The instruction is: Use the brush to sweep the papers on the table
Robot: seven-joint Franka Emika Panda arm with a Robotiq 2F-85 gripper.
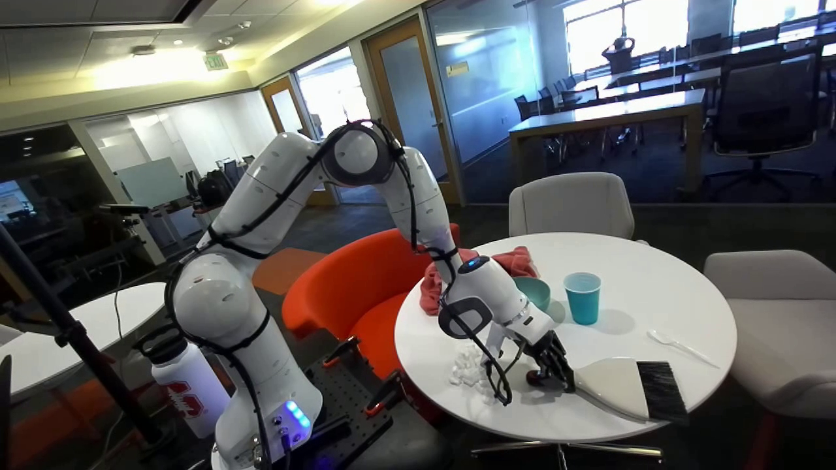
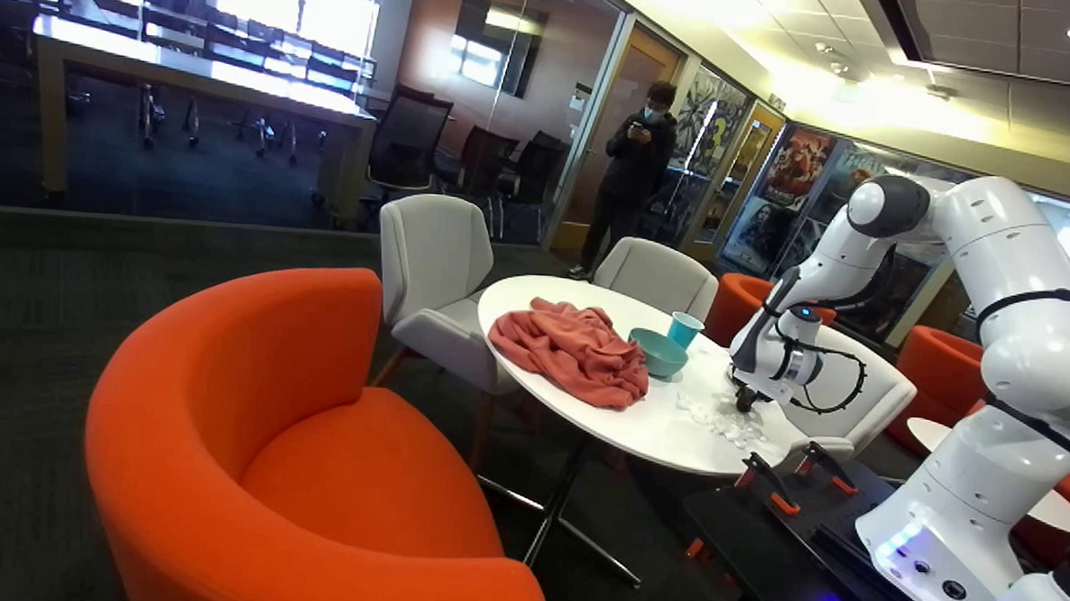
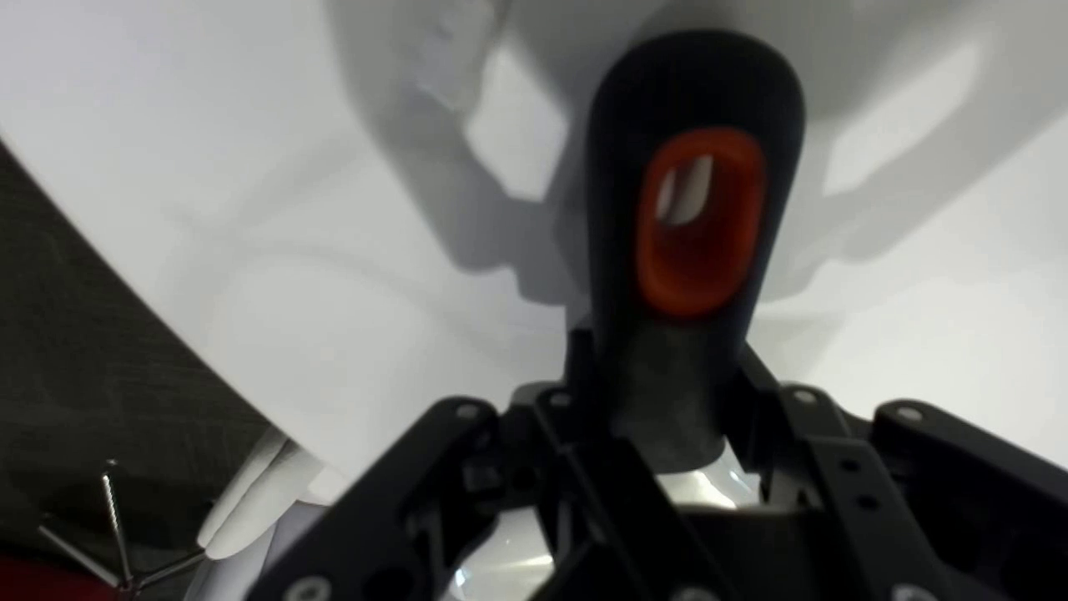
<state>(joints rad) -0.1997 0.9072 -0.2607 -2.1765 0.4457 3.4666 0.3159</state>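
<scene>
Far left in an exterior view, a white bottle [image 1: 192,391] with a dark lid and red print, near the base of the robot arm [image 1: 418,196]; next, an orange-red chair [image 1: 366,274], partly hidden by the arm, close to the round white table [image 1: 640,261]; on the tabletop's left side, a red-pink cloth [image 1: 431,287] heaped in loose folds, partly behind the arm; then the papers [image 1: 467,367], small white scraps scattered loosely on the tabletop, in both exterior views; farther right, close by the cloth, a teal bowl [image 1: 534,292], partly covered by the arm; low at the tabletop, just right of the papers, the gripper [image 1: 556,375], clamped on the brush [image 1: 617,386], pressing the dark handle [image 3: 616,217] from both sides in the wrist view, with a red-rimmed hole toward the free end; behind the table, a grey chair [image 1: 571,205]; on the tabletop right of the bowl, a teal cup [image 1: 583,300], upright; over the near right part of the table, the brush's cream-white body, ending in black bristles aimed right, toward the rim; cannot tell about contact between bristles and tabletop; past the cup, a white utensil [image 1: 684,348], lying slantwise, apart from the brush; at the far right, a second grey chair [image 1: 777,326], beside the table.
</scene>
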